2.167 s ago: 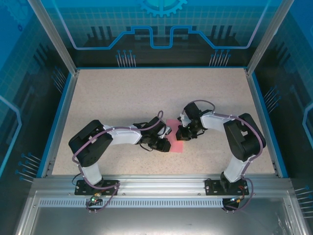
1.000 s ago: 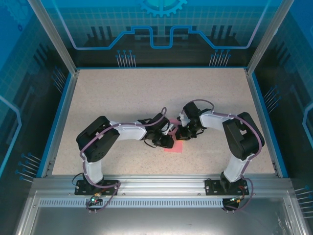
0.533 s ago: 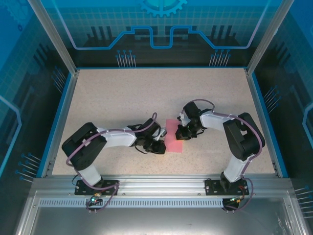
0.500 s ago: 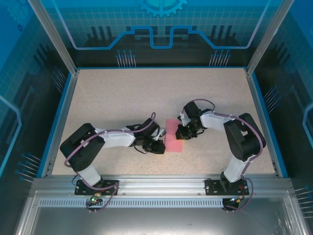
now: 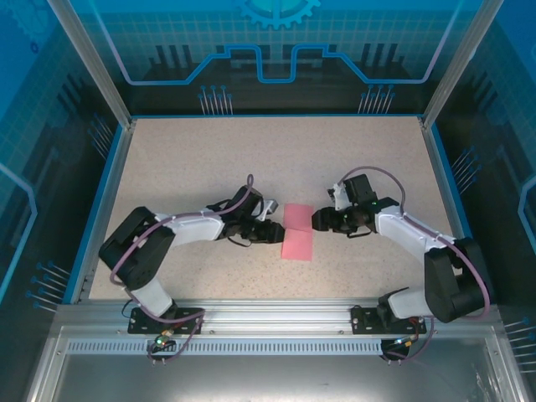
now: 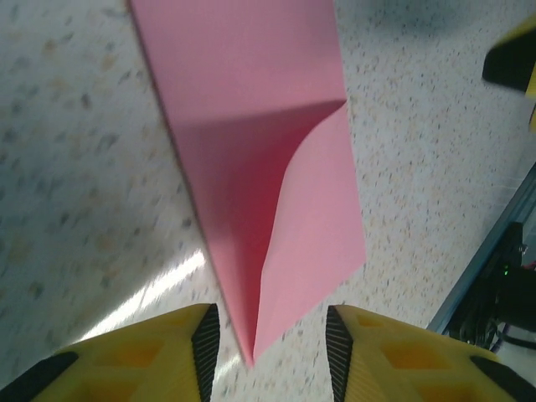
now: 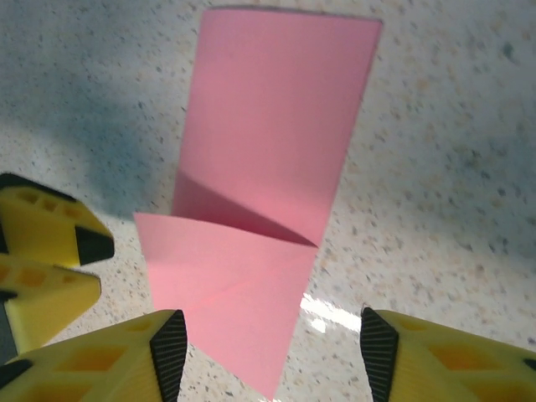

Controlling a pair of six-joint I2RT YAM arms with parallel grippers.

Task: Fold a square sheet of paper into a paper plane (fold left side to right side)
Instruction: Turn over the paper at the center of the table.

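Speckled table (image 5: pixel 209 159), one folded pink sheet (image 5: pixel 296 233), two spread pincers: left gripper (image 5: pixel 274 233), right gripper (image 5: pixel 317 221).

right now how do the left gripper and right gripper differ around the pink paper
The left gripper sits at the left edge of the pink paper. The right gripper sits at its right edge, slightly farther from the arm bases. In the wrist views, the right gripper's jaws stand wider apart than the left gripper's. Shared: both are open, and neither grips the paper.

No legible txt, labels, brand names, nos. or signs anywhere.
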